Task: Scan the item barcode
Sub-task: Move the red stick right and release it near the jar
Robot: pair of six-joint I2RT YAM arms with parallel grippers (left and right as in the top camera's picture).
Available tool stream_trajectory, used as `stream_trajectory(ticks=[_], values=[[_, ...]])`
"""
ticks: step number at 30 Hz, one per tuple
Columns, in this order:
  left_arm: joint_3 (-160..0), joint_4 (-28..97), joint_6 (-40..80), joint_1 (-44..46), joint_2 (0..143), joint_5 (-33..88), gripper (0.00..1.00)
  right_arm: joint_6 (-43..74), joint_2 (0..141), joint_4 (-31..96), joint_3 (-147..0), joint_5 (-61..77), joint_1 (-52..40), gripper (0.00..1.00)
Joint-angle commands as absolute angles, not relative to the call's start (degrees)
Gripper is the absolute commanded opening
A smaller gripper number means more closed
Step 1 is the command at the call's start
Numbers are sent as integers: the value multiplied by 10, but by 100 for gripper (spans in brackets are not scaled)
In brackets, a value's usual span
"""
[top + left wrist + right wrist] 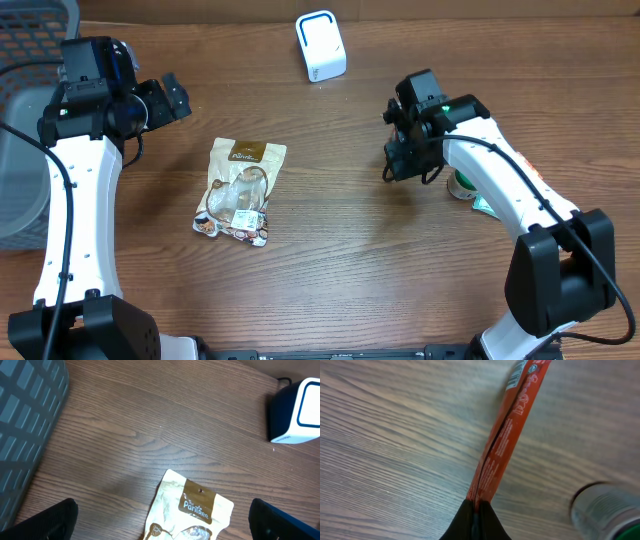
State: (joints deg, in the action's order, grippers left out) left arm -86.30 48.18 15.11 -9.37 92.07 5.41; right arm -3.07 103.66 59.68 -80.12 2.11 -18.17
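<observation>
A flat red packet point(505, 435) shows edge-on in the right wrist view, sticking out over the wooden table. My right gripper point(476, 510) is shut on its lower end. Overhead, that gripper point(405, 160) hangs right of centre and hides the packet. The white scanner box point(320, 45) stands at the back middle and also shows in the left wrist view point(295, 410). My left gripper point(165, 100) is open at the back left with nothing between its fingers. In its wrist view the left gripper point(162, 525) hovers above the top of a cream pouch point(197, 510).
The cream and brown pouch point(240, 190) lies flat left of centre. A grey mesh basket point(30, 40) fills the far left corner, its wall point(25, 420) close to the left arm. A green-topped can point(462, 185) stands just right of the right gripper, its can top point(605, 510) blurred.
</observation>
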Motion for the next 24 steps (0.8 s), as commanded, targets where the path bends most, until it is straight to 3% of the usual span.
stream_trajectory(ticks=[1, 10, 11, 12, 13, 14, 17, 21, 24], values=[[-874, 482, 159, -89, 915, 58, 100, -15, 1037, 592, -783, 17, -166, 4], [-874, 482, 159, -89, 915, 58, 100, -15, 1037, 580, -760, 1, -159, 4], [-874, 481, 159, -89, 915, 58, 100, -15, 1037, 580, -760, 1, -159, 8], [-874, 481, 159, -89, 915, 58, 100, -15, 1037, 579, -760, 1, -159, 25], [-874, 481, 159, -89, 915, 58, 100, -15, 1037, 579, -760, 1, -159, 31], [-874, 482, 159, -89, 915, 58, 100, -15, 1037, 577, -760, 1, -159, 44], [-874, 482, 159, -89, 915, 58, 100, -15, 1037, 573, -760, 1, -159, 53], [-874, 481, 159, -89, 915, 58, 100, 26, 1037, 562, -760, 4, -159, 54], [-874, 481, 159, -89, 915, 58, 100, 99, 1037, 532, -760, 58, -164, 47]])
